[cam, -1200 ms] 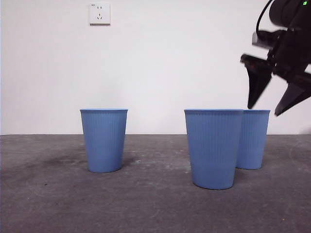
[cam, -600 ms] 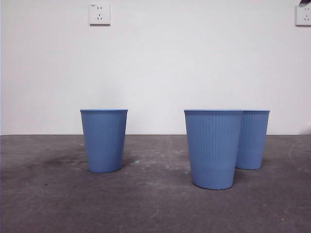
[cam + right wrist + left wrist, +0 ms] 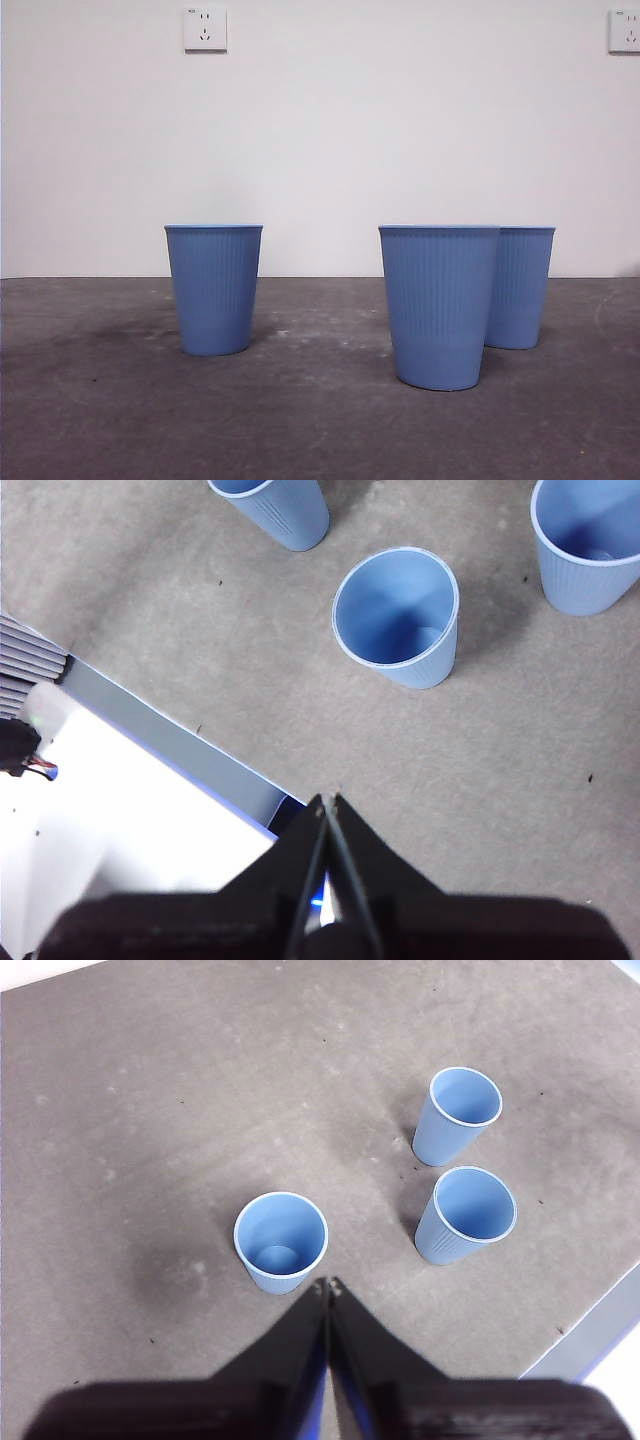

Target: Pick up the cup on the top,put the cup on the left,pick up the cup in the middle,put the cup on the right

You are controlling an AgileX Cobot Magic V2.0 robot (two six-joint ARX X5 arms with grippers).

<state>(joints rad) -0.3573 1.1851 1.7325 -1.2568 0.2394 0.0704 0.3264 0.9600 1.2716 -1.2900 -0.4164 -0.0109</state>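
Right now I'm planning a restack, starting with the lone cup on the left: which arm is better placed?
Left, probably. The lone cup lies just ahead of the left gripper, fingers shut. The right gripper hangs by the table edge, with every cup farther off.

Ribbed matt plastic cups (image 3: pixel 439 305), rough grey table (image 3: pixel 300 420) — scuffed

Front view low, level; both wrist views high, downward; all share cups (image 3: pixel 439 305).
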